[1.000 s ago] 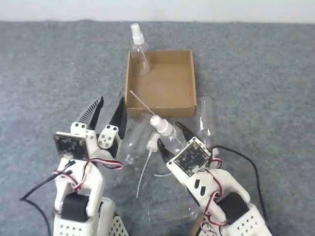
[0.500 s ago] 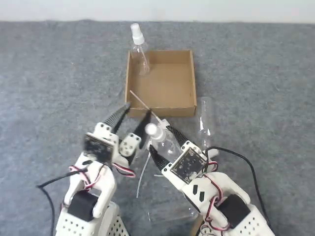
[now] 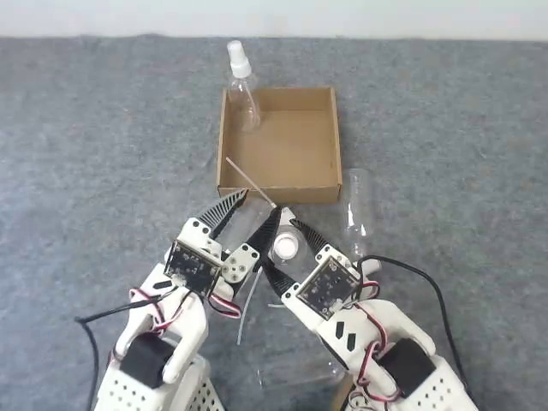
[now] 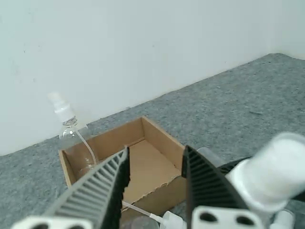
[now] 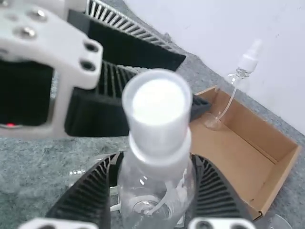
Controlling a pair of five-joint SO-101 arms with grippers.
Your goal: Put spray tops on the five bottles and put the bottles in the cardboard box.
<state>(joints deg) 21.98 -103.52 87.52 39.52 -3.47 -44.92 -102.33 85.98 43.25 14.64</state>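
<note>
High view: my right fingers (image 3: 310,236) clamp the upright bottle (image 3: 285,247) just before the cardboard box (image 3: 318,195). My left fingers (image 3: 221,210) gape beside its spray top (image 3: 285,246).

Left wrist view: the spray top (image 4: 275,168) lies outside my left fingers' gap, so I'd centre before closing.

Right wrist view: the grip on the bottle (image 5: 155,183) looks firm, so I'd hold it steady.

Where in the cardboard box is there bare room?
The cardboard box floor is bare except a capped bottle standing in its far left corner. Crowded before its near wall: left gripper, right gripper, its held bottle, loose bottles.
</note>
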